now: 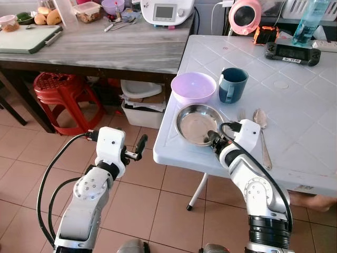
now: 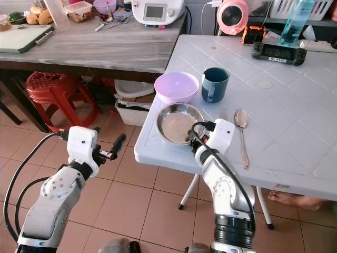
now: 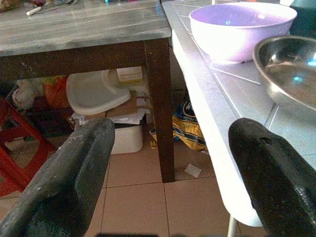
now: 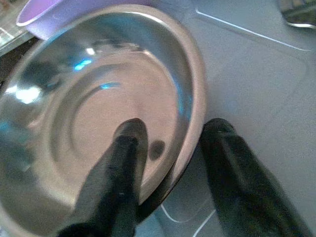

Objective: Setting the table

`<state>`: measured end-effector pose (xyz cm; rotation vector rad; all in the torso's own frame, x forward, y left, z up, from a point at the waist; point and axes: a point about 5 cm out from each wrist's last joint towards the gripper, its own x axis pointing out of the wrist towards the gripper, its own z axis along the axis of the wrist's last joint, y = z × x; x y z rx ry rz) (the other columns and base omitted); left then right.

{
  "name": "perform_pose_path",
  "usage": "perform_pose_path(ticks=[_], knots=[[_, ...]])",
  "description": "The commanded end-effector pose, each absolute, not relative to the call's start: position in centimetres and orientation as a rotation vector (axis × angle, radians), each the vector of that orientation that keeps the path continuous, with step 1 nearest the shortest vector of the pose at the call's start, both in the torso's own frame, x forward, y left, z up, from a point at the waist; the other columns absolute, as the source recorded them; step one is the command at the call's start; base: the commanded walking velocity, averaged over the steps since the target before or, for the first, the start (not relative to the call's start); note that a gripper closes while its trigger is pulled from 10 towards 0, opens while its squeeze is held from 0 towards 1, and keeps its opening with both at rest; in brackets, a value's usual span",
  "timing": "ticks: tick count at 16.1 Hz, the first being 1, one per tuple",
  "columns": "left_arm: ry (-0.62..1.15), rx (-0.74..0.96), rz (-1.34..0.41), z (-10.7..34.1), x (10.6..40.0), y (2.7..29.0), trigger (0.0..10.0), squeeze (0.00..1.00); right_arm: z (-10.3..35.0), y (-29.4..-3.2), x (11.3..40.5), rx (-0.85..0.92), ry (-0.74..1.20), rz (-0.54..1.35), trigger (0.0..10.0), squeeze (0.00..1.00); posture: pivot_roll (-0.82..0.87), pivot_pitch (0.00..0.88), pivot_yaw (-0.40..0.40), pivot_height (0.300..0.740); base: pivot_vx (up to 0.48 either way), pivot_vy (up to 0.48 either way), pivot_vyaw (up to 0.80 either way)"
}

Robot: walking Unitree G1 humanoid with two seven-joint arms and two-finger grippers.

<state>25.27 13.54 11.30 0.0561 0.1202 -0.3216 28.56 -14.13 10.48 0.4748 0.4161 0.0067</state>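
Note:
A round steel plate (image 1: pixel 197 124) lies near the front left corner of the white table (image 1: pixel 300 110). Behind it stand a purple bowl (image 1: pixel 193 87) and a dark blue mug (image 1: pixel 232 84). To the plate's right lie a fork (image 1: pixel 241 113) and a spoon (image 1: pixel 261 126). My right gripper (image 1: pixel 215 138) is open and straddles the plate's near rim (image 4: pixel 195 98), with one finger (image 4: pixel 129 143) inside the plate and the other outside on the table. Left of the table edge, my left gripper (image 1: pixel 138 148) hangs open over the floor, holding nothing.
A wooden counter (image 1: pixel 121 47) with kitchen items stands to the left. A red stool (image 1: pixel 60 87) and a white bin (image 1: pixel 139 105) sit beneath it. A game controller (image 1: pixel 292 51) and a bottle (image 1: pixel 308 21) are at the table's back. A person's foot (image 1: pixel 313 201) shows under the table.

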Motion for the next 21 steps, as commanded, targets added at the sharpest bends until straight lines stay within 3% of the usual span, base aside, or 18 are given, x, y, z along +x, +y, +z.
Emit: perform_pose_path(ticks=[1, 21], knots=[[0.118, 0.068, -0.320, 11.3, 25.3, 13.8, 10.0, 0.00, 9.4, -13.3, 28.2, 0.518, 0.482, 0.000, 0.0, 0.00, -0.01, 0.020, 0.066, 0.740, 0.000, 0.000, 0.00], [0.094, 0.049, -0.292, 11.5, 26.0, 13.5, 10.0, 0.00, 9.4, -13.7, 26.8, 0.707, 0.520, -0.123, 0.0, 0.00, -0.02, 0.000, 0.058, 0.740, 0.000, 0.000, 0.00]])
